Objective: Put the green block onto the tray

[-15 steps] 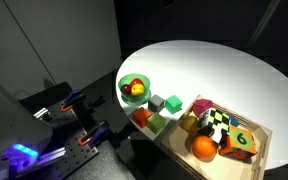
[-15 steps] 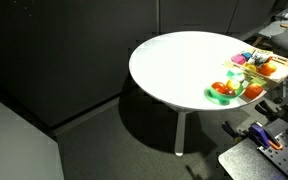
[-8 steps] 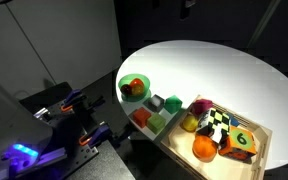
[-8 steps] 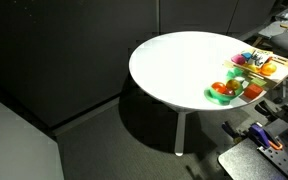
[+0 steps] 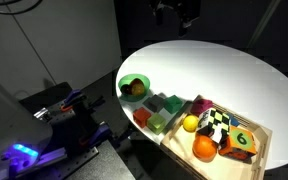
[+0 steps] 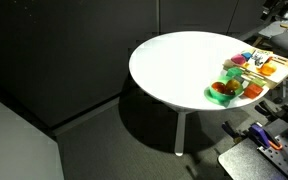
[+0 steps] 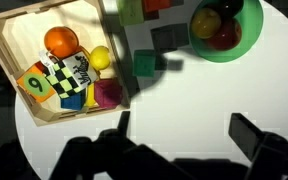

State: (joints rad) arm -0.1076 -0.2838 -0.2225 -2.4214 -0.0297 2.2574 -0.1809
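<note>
While the tool (image 5: 174, 10) hangs high at twelve o'clock in an exterior view, the green block (image 5: 171, 103) sits on the white counter (image 5: 214, 65), outside the tray (image 5: 267, 137) at its ten o'clock, just beside a grey cube (image 5: 156, 100). In an exterior view from farther off, a green bowl (image 6: 224, 92) shows, and the block can be made out near it. In the wrist view, the dark fingers (image 7: 249, 135) stand apart with nothing between them, and the block lies at three o'clock of the tray, just beside its rim.

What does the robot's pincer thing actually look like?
In the wrist view the pincer is black: two chunky, blocky fingers, seen mostly as dark silhouette. The lighting is too dim to make out any cables or markings.
</note>
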